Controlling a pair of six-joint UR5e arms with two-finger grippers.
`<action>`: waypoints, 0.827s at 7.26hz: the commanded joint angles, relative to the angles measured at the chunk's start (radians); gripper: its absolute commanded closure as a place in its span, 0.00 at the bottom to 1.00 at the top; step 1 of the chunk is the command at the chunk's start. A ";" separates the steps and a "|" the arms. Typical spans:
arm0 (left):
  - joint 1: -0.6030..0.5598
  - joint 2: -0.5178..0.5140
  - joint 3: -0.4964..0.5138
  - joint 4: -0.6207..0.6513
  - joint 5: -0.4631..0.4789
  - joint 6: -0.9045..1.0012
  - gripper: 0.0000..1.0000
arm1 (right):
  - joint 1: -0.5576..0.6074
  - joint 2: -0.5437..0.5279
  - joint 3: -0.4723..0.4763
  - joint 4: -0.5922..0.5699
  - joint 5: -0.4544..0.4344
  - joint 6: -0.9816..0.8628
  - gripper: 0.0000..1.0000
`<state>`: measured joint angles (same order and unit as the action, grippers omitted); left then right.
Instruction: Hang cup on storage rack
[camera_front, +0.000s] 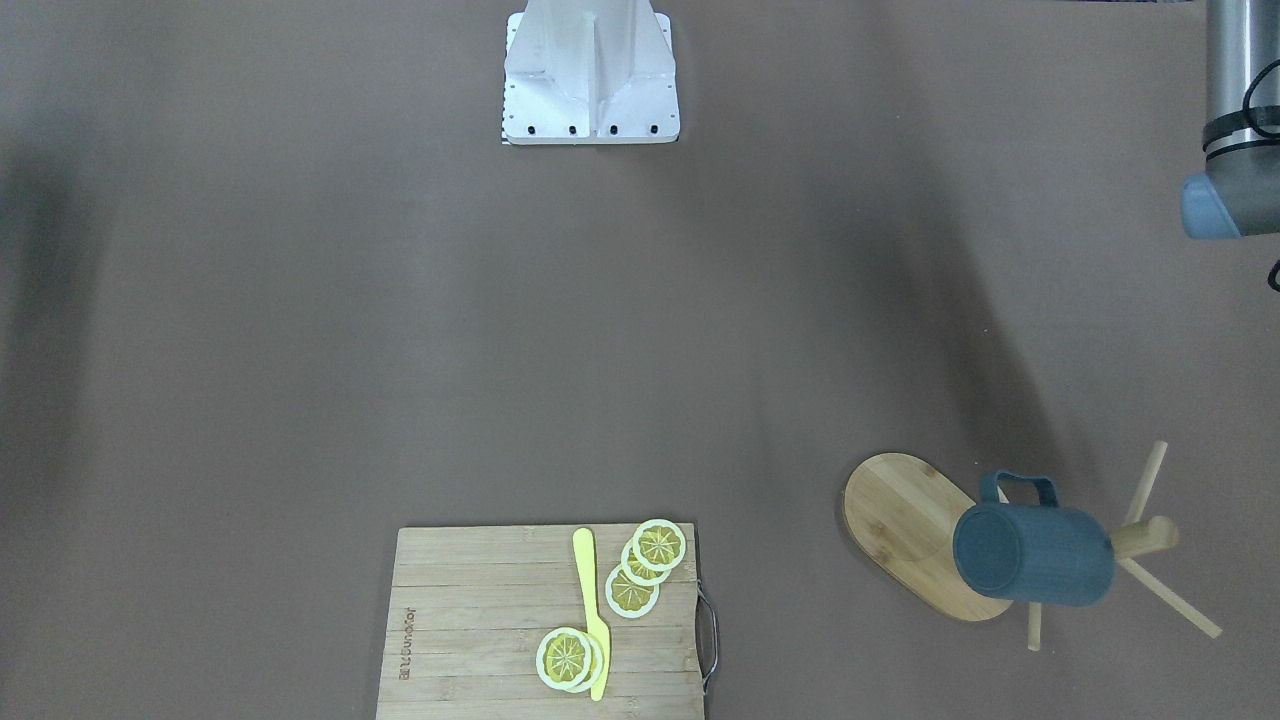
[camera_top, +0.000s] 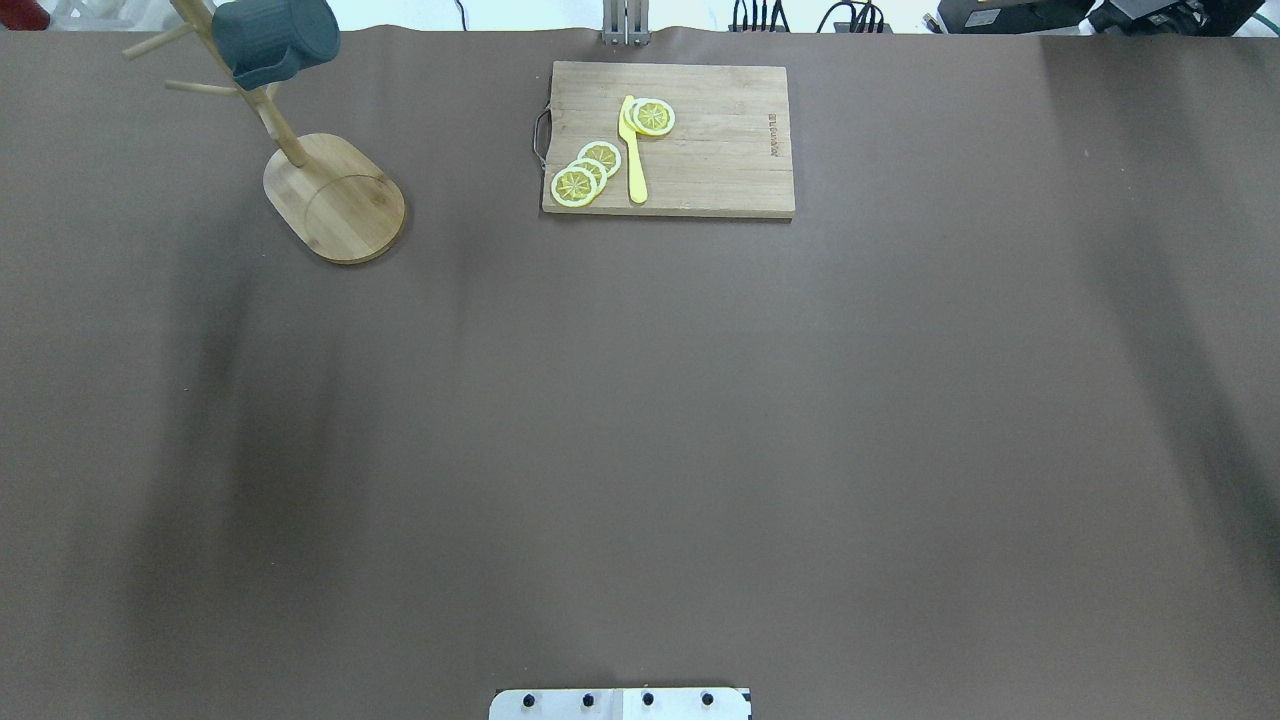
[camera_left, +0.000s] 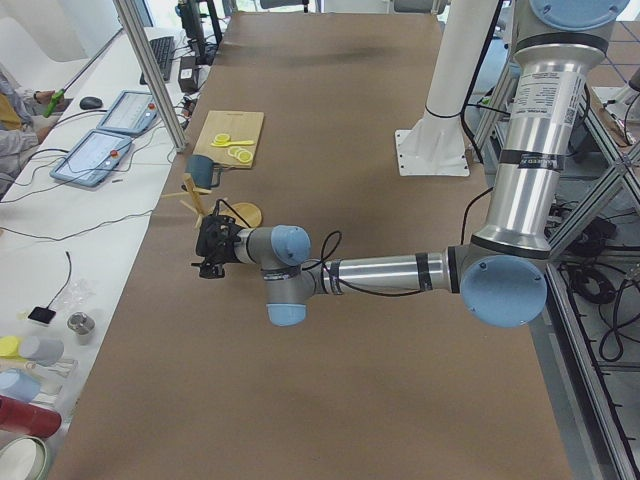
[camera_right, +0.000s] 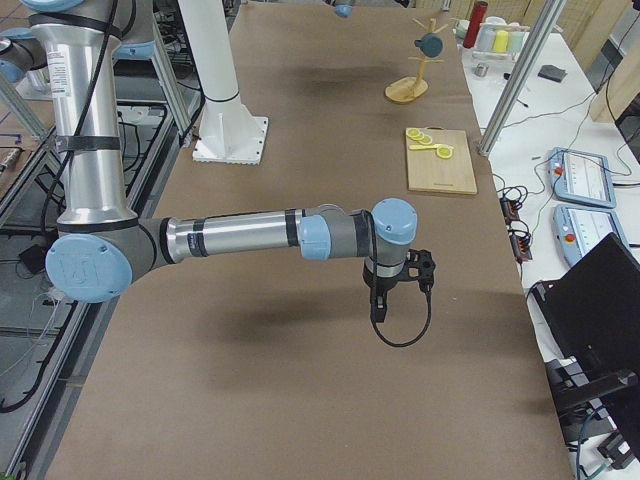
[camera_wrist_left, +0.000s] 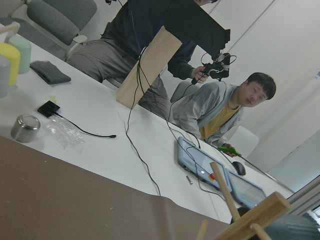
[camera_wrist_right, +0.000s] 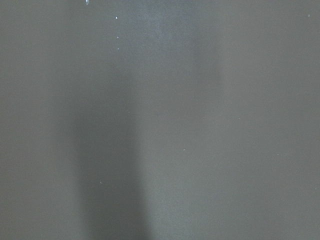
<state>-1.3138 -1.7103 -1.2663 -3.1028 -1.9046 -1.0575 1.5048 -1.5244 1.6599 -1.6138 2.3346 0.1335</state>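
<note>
The dark teal-blue cup (camera_front: 1035, 553) hangs by its handle on a peg of the bamboo storage rack (camera_front: 905, 520), mouth tilted away and off the table. Both also show in the overhead view, cup (camera_top: 272, 38) and rack base (camera_top: 335, 200), at the table's far left corner. The left wrist view catches the rack's post top (camera_wrist_left: 255, 215). My left gripper (camera_left: 210, 252) shows only in the exterior left view, hovering short of the rack; I cannot tell whether it is open or shut. My right gripper (camera_right: 380, 300) shows only in the exterior right view, pointing down over the table; its state is unclear too.
A wooden cutting board (camera_top: 720, 150) with lemon slices (camera_top: 585, 175) and a yellow knife (camera_top: 632, 150) lies at the far middle. The white robot base (camera_front: 590, 75) stands at the near edge. A side table with tablets (camera_left: 105, 140) and people runs beyond the rack.
</note>
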 joint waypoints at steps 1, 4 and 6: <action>-0.080 0.021 -0.004 0.209 -0.127 0.195 0.03 | 0.000 -0.003 -0.005 0.000 0.000 0.000 0.00; -0.140 0.038 -0.143 0.595 -0.289 0.294 0.03 | 0.020 -0.005 0.004 -0.003 0.003 -0.005 0.00; -0.148 0.080 -0.339 0.996 -0.312 0.546 0.03 | 0.020 -0.008 -0.003 -0.003 0.003 -0.005 0.00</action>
<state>-1.4563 -1.6480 -1.4897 -2.3489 -2.1969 -0.6471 1.5234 -1.5302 1.6598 -1.6165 2.3377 0.1292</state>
